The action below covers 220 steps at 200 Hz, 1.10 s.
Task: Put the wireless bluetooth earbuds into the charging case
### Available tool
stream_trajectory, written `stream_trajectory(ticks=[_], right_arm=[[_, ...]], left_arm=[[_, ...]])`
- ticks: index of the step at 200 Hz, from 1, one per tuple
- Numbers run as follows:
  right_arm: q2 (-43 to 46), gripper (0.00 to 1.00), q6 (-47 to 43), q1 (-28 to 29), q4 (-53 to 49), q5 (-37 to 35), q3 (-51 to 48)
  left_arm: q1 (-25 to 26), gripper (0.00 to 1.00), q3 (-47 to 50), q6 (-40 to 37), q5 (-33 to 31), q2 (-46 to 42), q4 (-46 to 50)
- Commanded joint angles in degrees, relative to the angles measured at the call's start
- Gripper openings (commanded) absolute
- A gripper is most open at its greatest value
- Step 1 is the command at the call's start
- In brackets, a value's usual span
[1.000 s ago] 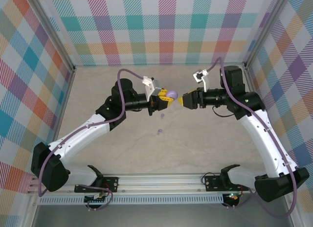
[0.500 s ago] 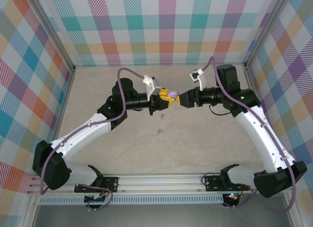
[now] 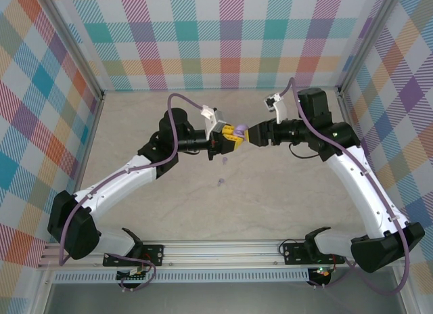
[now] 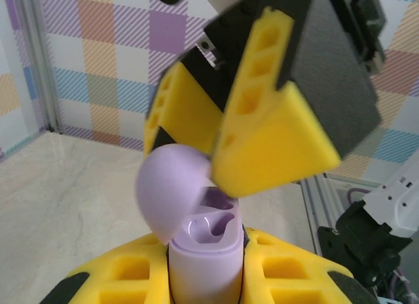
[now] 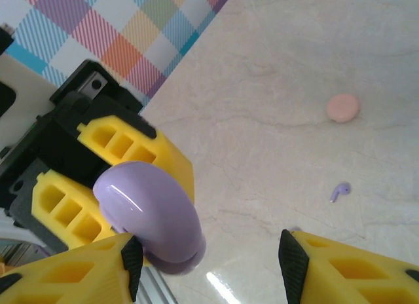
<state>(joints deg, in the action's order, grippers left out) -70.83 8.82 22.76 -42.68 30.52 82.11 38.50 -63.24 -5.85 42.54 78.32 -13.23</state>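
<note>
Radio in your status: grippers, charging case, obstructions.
Left gripper shut on lilac plastic charging case, lid open. Right gripper open beside lid. Lilac earbud loose on table.

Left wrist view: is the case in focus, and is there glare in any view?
Left wrist: the lilac case is fairly sharp, with a highlight inside. Right wrist: a white glare streak on the table near the bottom edge, sheen on the lid. Top external: even, soft light.

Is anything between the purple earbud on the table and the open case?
No. The right gripper hangs close beside the opening of the case, held in the left gripper. The lid is open; the earbud lies on the table.
</note>
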Motion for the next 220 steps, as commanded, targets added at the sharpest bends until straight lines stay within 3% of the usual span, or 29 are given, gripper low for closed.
stream_trajectory(ticks=[1,61,101,115,163,220], right_arm=[[0.1,0.58,1.3,0.1,1.7,-3.4,1.4],[1.9,0.59,1.7,0.1,2.4,-5.6,0.9],[3.5,0.63,5.2,0.0,1.7,-23.4,-1.4],[1.9,0.63,6.1,-0.7,-0.2,-25.9,-1.4],[-8.0,0.63,8.0,-1.4,-3.1,-23.2,-2.0],[-23.0,0.57,8.8,-0.4,0.6,-11.4,-2.6]], left_arm=[[1.0,0.06,-1.4,-1.2,4.2,-0.4,-0.8],[0.9,0.05,-1.8,0.2,0.6,0.1,0.9],[-2.2,0.05,-2.7,7.0,1.3,1.4,0.7],[-3.3,0.05,-2.2,8.6,1.8,1.1,-0.2],[-7.0,0.06,1.0,11.5,3.2,-2.4,-2.6],[-8.1,0.06,3.3,12.1,2.3,-8.4,1.5]])
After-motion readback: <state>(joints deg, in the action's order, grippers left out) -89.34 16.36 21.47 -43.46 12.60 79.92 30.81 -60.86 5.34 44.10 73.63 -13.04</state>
